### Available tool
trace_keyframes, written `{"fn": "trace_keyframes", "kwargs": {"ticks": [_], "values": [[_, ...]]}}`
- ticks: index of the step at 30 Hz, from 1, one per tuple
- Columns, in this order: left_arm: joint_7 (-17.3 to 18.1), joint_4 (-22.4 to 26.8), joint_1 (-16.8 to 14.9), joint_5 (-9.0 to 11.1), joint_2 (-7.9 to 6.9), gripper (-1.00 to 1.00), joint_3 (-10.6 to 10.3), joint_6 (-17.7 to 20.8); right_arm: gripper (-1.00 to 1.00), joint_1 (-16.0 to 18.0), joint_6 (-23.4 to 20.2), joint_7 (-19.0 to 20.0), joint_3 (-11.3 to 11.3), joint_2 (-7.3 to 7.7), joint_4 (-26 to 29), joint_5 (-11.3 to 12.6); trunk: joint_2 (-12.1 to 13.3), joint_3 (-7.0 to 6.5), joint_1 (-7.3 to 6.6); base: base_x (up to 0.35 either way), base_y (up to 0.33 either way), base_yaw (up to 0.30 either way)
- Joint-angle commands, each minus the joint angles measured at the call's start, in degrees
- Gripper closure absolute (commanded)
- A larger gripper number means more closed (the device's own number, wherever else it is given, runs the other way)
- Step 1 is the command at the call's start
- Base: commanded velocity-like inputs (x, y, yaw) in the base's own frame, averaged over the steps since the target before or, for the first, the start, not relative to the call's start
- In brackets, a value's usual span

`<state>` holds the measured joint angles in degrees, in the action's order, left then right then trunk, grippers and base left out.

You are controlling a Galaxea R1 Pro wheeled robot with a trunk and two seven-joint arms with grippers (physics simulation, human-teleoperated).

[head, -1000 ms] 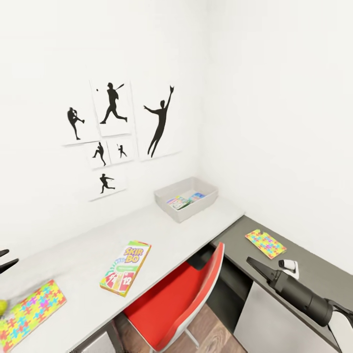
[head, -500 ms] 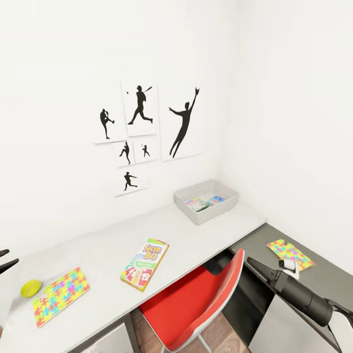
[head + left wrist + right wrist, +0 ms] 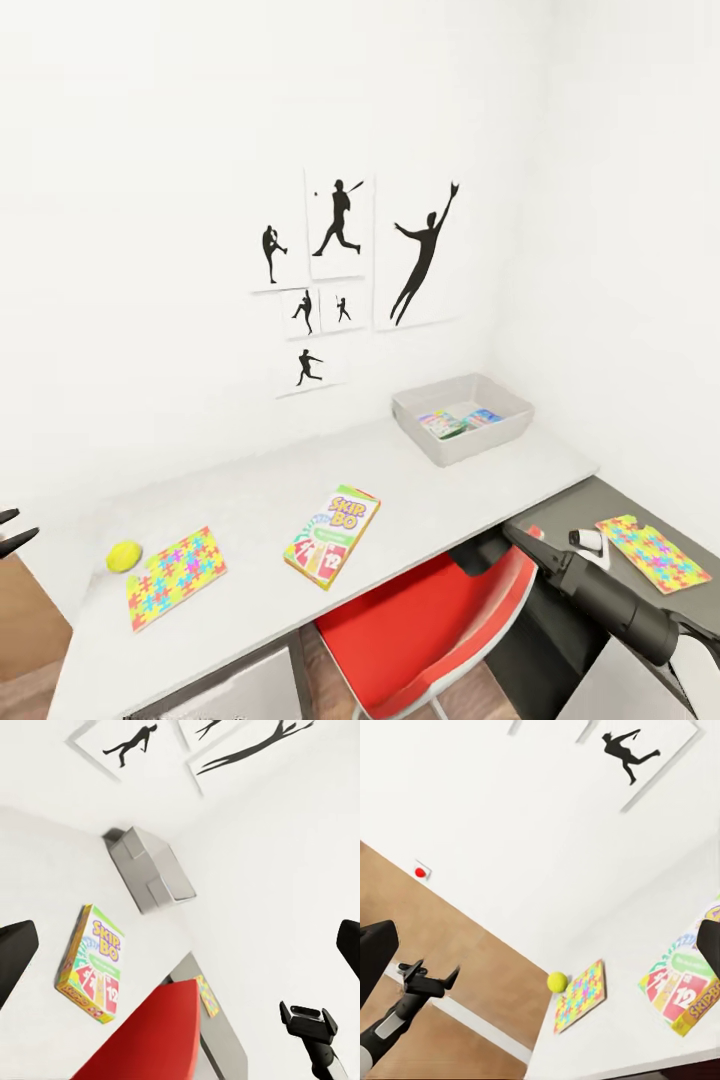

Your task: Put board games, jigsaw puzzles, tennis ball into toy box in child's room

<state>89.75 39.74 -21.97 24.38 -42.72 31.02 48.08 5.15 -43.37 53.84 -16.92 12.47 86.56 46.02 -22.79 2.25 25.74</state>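
1. The bench (image 3: 260, 500) runs from the lower left of the head frame toward the right-hand corner, a long pale top joined to a lower dark top (image 3: 590, 500) at lower right. I judge the robot to be facing it between pickups, both arms low and apart.
2. One red chair (image 3: 430, 630) sits at the bottom centre, tucked under the pale top.
3. Six black silhouette posters (image 3: 345, 270) hang on the wall at centre.
4. One toy box (image 3: 462, 418) stands right of centre, at the far end of the pale top near the corner. Colourful flat boxes already lie inside; how many I cannot tell.
5. One Skip-Bo game (image 3: 332, 521) lies flat at centre, well apart from the toy box, not yet put away.
6. Two puzzles remain out: one puzzle (image 3: 176, 577) at lower left on the pale top, the other puzzle (image 3: 653, 553) at lower right on the dark top.
7. One tennis ball (image 3: 124, 555) rests just beside the left puzzle.
8. The left tool (image 3: 12, 532) shows at the left edge; in the left wrist view its fingers (image 3: 15, 958) stand wide apart, holding nothing.
9. The right tool (image 3: 522, 537) hangs at lower right above the dark top; in the right wrist view its fingers (image 3: 375, 958) are spread wide, empty.
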Motion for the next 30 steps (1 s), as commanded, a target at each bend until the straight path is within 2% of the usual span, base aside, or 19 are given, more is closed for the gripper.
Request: {"fn": "trace_keyframes", "kwargs": {"ticks": [1,12,23,30], "values": [[0.3,0.0,-0.1,-0.1,0.00,-1.00,0.0,0.6,-1.00,0.0,-0.3,0.0,0.0,0.01,0.0,0.2,-0.1,0.10,0.04,0.000,0.000,0.271],[0.3,0.0,-0.1,-0.1,0.00,-1.00,0.0,0.6,-1.00,0.0,-0.3,0.0,0.1,0.01,0.0,0.2,-0.1,-0.26,0.04,-0.017,0.010,0.271],[0.3,0.0,-0.1,-0.1,0.00,-1.00,0.0,0.6,-1.00,0.0,-0.3,0.0,0.1,0.00,0.0,0.2,-0.1,-0.63,0.04,-0.085,0.147,0.272],[0.3,0.0,-0.1,-0.1,0.00,-1.00,0.0,0.6,-1.00,0.0,-0.3,0.0,0.2,0.01,0.0,0.2,-0.1,-0.86,0.04,-0.022,0.042,0.272]]}}
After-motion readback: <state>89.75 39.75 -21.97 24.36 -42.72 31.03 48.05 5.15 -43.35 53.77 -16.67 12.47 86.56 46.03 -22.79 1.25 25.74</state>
